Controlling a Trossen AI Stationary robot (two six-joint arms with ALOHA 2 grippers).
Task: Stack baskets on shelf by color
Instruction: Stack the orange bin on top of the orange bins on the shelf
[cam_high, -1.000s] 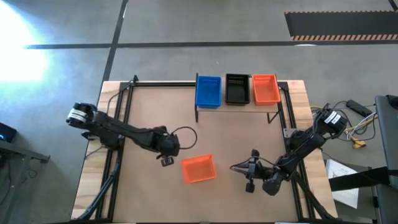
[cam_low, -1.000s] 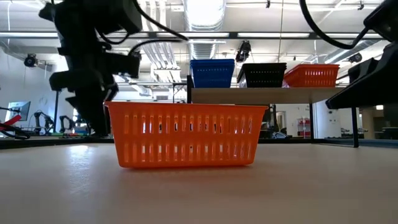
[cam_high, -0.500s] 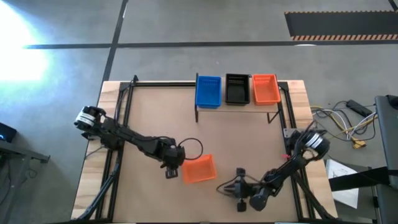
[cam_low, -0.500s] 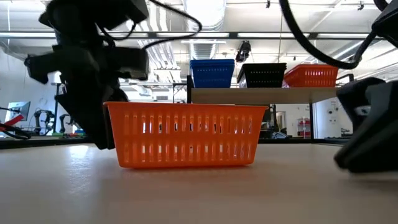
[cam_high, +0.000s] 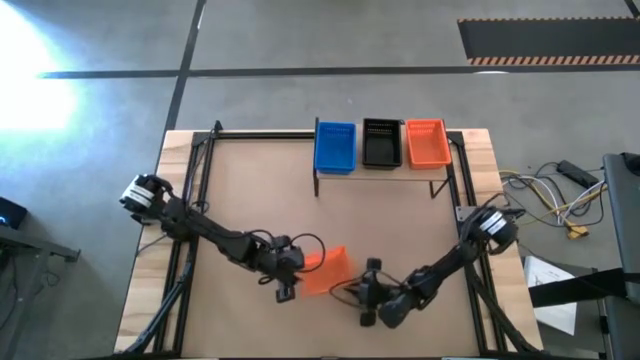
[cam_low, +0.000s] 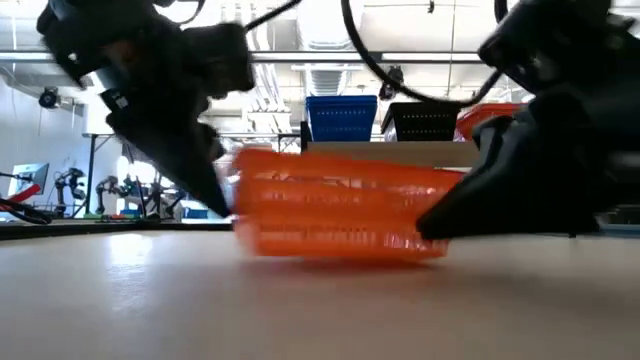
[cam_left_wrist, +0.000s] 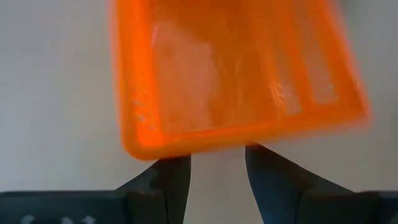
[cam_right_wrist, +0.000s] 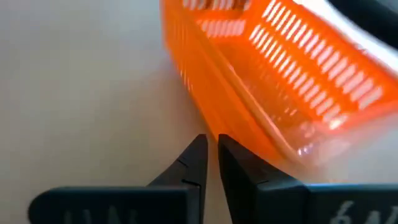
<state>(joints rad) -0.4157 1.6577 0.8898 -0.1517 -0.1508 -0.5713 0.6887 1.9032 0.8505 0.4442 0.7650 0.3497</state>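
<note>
While the loose orange basket (cam_high: 324, 271) is sitting tilted on the surface (cam_high: 250, 200) near its front edge, you are working it from both sides, so keep the two arms coordinated. Your left tool (cam_left_wrist: 216, 163) is standing spread at one short end of the basket, its fingers apart with the rim just ahead of them and nothing pinched yet. Your right tool (cam_right_wrist: 211, 155) is nearly pressed together, its tips touching or almost touching the lower edge of the opposite side, and it is gripping nothing.

In the level view the basket (cam_low: 340, 215) is blurring and leaning, which suggests it is being nudged. Use the right tool as a stop while you are sliding the left fingers over the wall, one inside and one outside, then close firmly on the rim.

On the shelf (cam_high: 385, 172) at the back, blue (cam_high: 335, 147), black (cam_high: 380, 143) and orange (cam_high: 428, 143) baskets are waiting side by side; aim for the orange one, well apart from here, and be lifting clear of the shelf edge.
</note>
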